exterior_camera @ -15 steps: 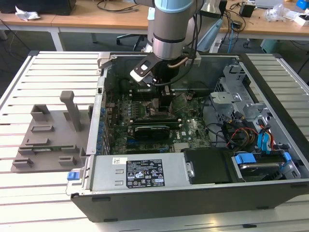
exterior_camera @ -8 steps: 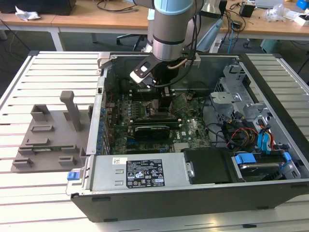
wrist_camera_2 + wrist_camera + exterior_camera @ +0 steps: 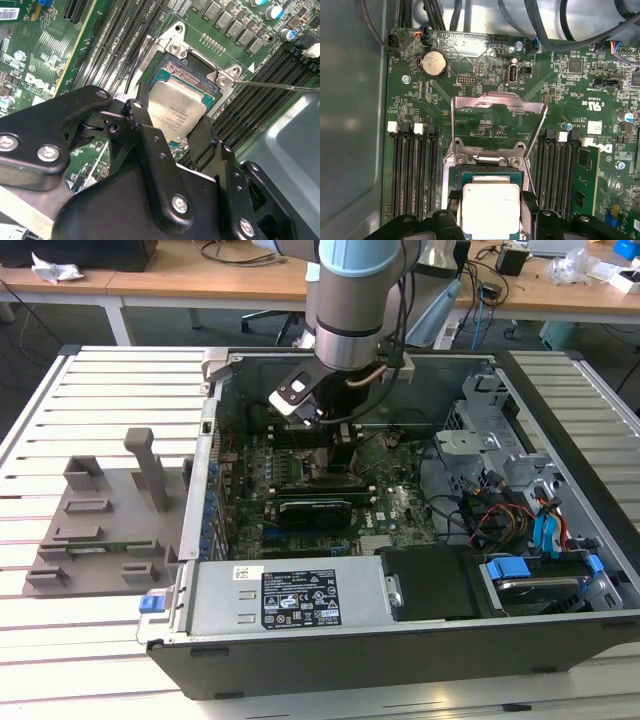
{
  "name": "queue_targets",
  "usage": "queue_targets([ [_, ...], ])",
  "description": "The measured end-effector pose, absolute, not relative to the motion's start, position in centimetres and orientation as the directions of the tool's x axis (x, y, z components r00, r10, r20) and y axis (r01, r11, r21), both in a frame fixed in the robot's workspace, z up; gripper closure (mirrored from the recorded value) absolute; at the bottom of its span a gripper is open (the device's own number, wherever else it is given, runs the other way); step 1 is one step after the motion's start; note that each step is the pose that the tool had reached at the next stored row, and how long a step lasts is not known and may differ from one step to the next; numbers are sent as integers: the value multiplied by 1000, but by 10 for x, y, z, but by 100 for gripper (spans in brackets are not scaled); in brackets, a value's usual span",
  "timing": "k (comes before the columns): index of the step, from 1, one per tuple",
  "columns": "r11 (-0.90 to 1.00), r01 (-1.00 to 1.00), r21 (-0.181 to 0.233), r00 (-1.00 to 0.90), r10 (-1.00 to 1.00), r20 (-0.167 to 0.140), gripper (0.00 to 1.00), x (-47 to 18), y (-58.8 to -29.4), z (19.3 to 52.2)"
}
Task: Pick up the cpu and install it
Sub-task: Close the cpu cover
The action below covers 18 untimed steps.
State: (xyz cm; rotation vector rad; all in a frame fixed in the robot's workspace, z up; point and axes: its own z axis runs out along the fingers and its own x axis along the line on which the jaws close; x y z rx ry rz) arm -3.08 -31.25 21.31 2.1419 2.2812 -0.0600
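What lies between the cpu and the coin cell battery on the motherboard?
In the first wrist view, the socket's flipped-open metal load plate lies between the cpu and the coin cell battery.

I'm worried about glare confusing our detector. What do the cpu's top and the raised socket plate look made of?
The cpu: top looks like dull satin silver metal, showing a soft even sheen. The raised socket plate: probably bare polished steel, given its bright mirror-like streaks. Exact alloys can't be told.
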Motion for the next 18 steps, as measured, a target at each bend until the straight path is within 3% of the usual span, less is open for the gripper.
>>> queue_targets([
  [18, 34, 999, -20, -35, 999, -35, 45, -33, -311, 199],
])
